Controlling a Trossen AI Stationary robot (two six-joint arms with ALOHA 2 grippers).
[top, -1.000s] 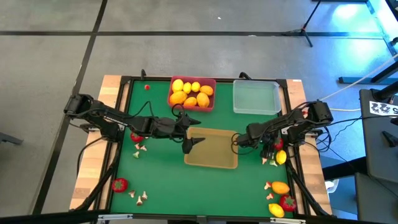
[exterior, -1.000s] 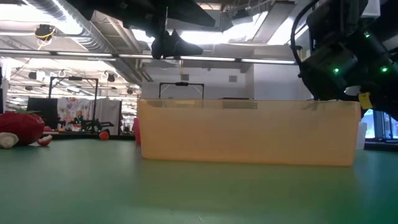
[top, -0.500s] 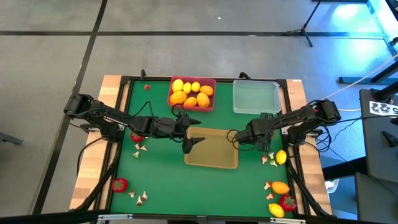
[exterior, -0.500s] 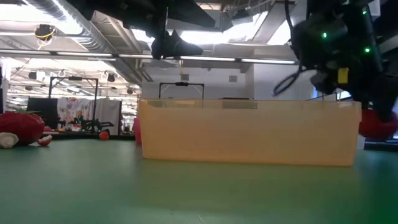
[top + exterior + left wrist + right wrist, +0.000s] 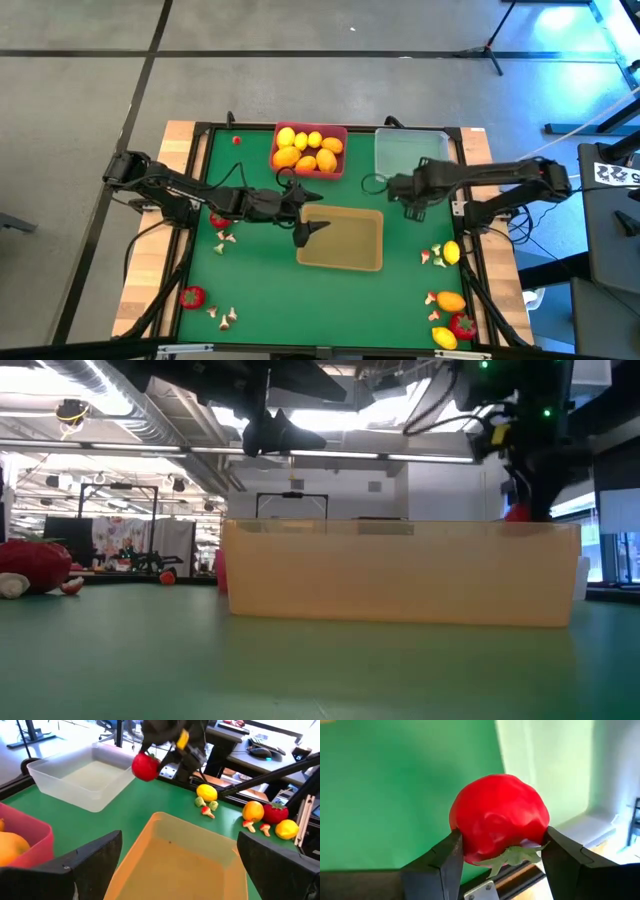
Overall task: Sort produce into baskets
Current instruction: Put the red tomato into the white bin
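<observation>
My right gripper [image 5: 410, 203] hangs in the air over the green mat between the clear basket [image 5: 412, 157] and the tan basket [image 5: 345, 240], shut on a red fruit [image 5: 146, 766] with a green top. My left gripper [image 5: 309, 231] hovers open and empty over the tan basket's left end. The pink-red basket [image 5: 310, 150] at the far edge holds several yellow and orange fruits. The clear and tan baskets show nothing inside. My right gripper pinches the red fruit by its two opposite sides [image 5: 462, 835] between its two fingers [image 5: 447, 860]. The fingers come steeply from above. The green top [image 5: 512, 856] faces back toward the wrist. The fruit is lifted clear of the mat.
Loose produce lies at the right edge: a yellow fruit [image 5: 452, 252] with mushroom bits, an orange fruit [image 5: 450, 300], a red fruit [image 5: 462, 325], another yellow one [image 5: 442, 338]. On the left lie a red fruit [image 5: 192, 296] and mushroom bits [image 5: 225, 238].
My right gripper has risen from the mat near the right edge and moved toward the far edge and the clear basket, tipping to point more steeply down, with the red fruit lifted clear between its fingers.
</observation>
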